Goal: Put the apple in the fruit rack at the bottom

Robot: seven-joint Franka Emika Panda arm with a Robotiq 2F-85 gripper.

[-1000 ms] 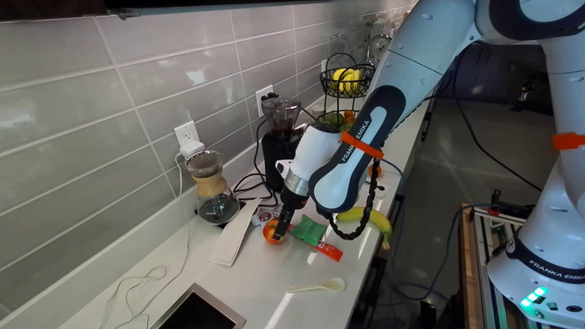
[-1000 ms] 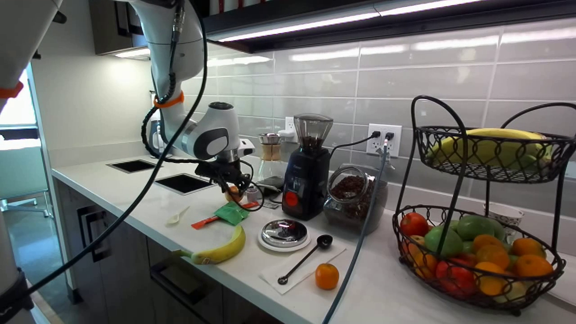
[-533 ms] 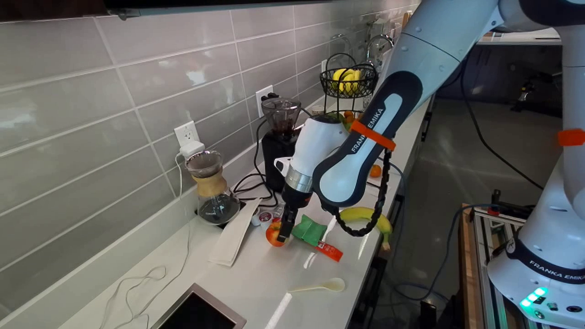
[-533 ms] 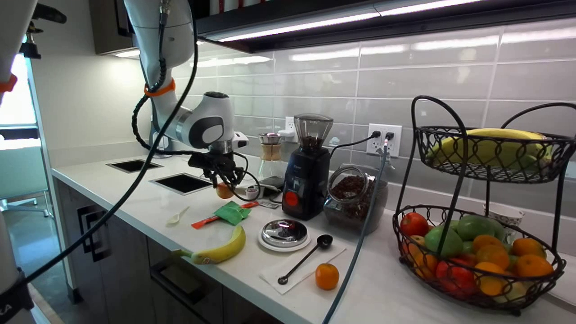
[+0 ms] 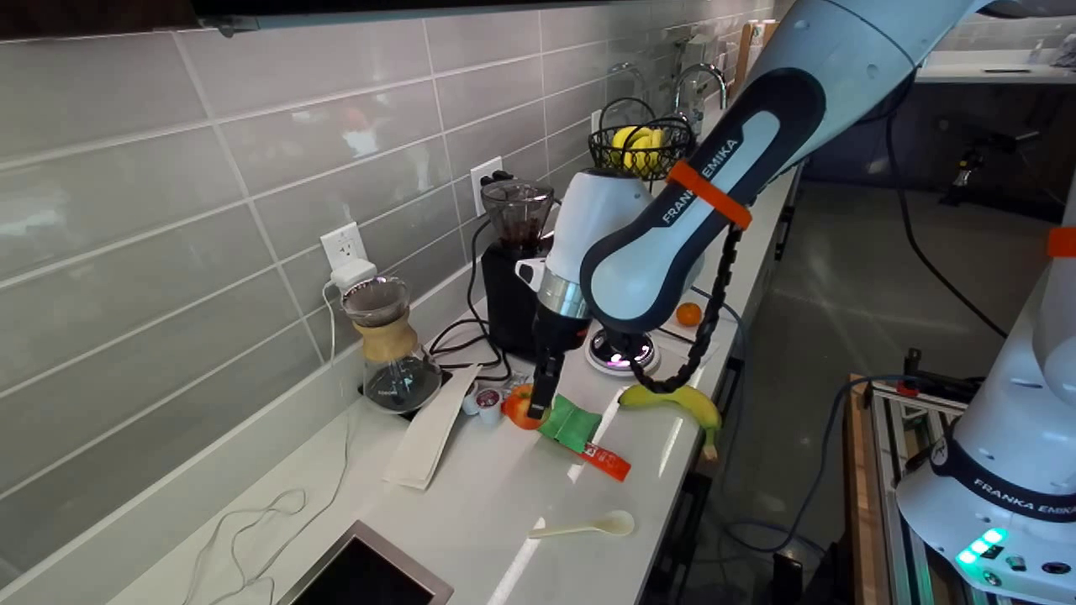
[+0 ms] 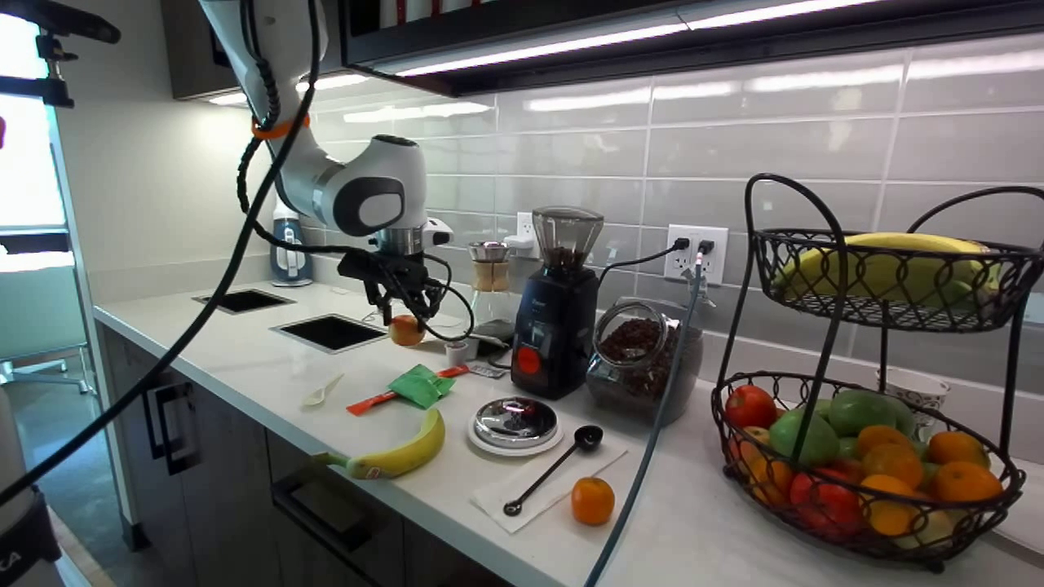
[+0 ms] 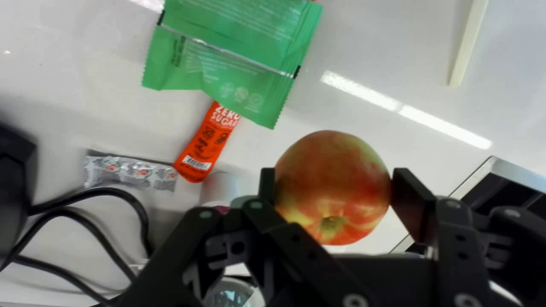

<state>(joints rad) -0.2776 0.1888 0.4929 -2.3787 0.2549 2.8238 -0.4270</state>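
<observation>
The red-orange apple (image 7: pixel 332 183) is between the two fingers of my gripper (image 7: pixel 333 187) in the wrist view, with a finger pad against each side. In an exterior view the apple (image 6: pixel 405 331) hangs below the gripper (image 6: pixel 406 314), above the counter. It also shows in an exterior view (image 5: pixel 519 408), partly behind a finger. The black wire fruit rack (image 6: pixel 885 319) stands close to the camera at the right in an exterior view. Its wide lower basket (image 6: pixel 726 420) holds apples, oranges and green fruit; bananas lie in the upper basket. In an exterior view the rack (image 5: pixel 598 153) shows its upper basket; the arm hides the lower one.
A black coffee grinder (image 6: pixel 555 326), a glass jar (image 6: pixel 648 367) and a glass carafe (image 5: pixel 395 370) stand along the wall. A banana (image 6: pixel 400 458), a green packet (image 6: pixel 422 386), a silver lid (image 6: pixel 515 421), a black scoop (image 6: pixel 555 471) and an orange (image 6: pixel 592 500) lie on the counter. A cable (image 6: pixel 652 456) crosses before the rack.
The gripper and the apple have risen from the counter together. In an exterior view they also shifted slightly toward the green packet. The arm has moved up and back.
</observation>
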